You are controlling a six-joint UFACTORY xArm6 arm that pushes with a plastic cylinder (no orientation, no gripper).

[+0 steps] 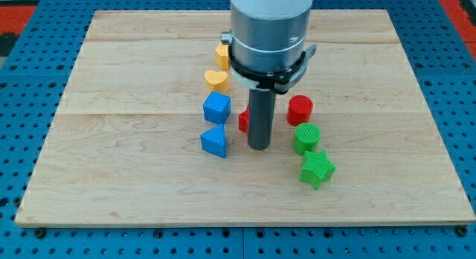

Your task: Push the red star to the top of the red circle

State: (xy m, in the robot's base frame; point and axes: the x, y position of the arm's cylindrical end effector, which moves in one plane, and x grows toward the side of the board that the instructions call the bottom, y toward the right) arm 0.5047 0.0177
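Observation:
The red circle [300, 109] lies near the board's middle, right of the rod. The red star [244, 120] is mostly hidden behind the rod; only its left edge shows. My tip [258, 146] rests on the board just below and right of the red star, left and below the red circle, between the blue blocks and the green circle.
A blue cube [217, 108] and a blue triangular block [214, 142] sit left of the tip. A yellow heart [216, 81] and a yellow block [222, 54] lie above them. A green circle [306, 138] and green star [317, 169] lie right. The wooden board [111, 162] has blue pegboard around it.

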